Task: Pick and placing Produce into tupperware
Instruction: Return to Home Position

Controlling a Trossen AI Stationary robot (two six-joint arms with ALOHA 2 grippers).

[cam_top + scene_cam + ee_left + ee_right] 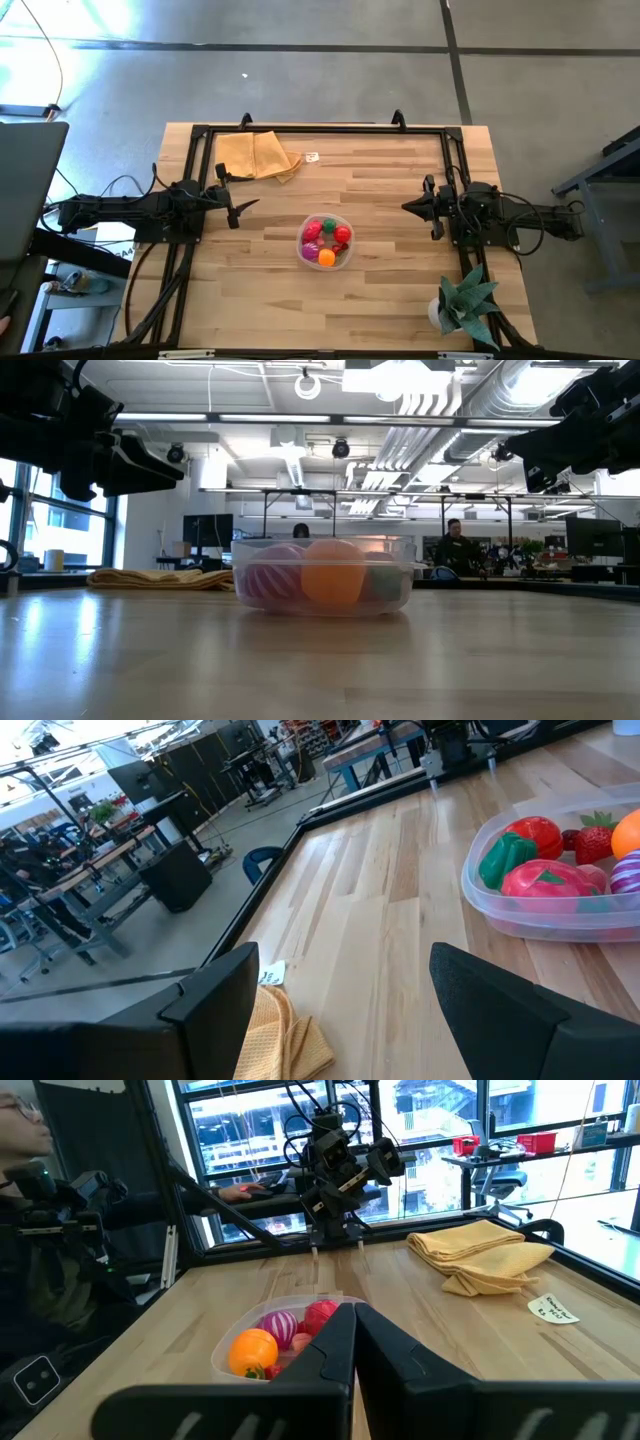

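Produce (326,241), a little heap of toy fruits and vegetables in red, orange, green, pink and magenta, lies inside the small round clear plastic tupperware tub (302,250). The tub sits near the middle of the light wooden table (390,290), between the two arms. A round orange toy fruit (326,258) lies on the side of the heap away from the cloth. In the left wrist view a green toy pepper (500,860) lies right beside a red toy tomato (535,832).

The left gripper (232,198) is at the left side of the table, well apart from the tub. Its two dark fingers (220,1005) are spread wide, and it holds nothing. The right gripper (408,207) is at the right side of the table, also well apart from the tub. Its two fingers (330,1355) are pressed close together, with nothing between them. In the low view both grippers hang up above the table top.

A tan folded cloth (258,155) lies at the far left corner of the table, near the left arm. A small white tag (313,157) lies just beside it. A spiky green potted plant (462,300) stands at the near right corner.
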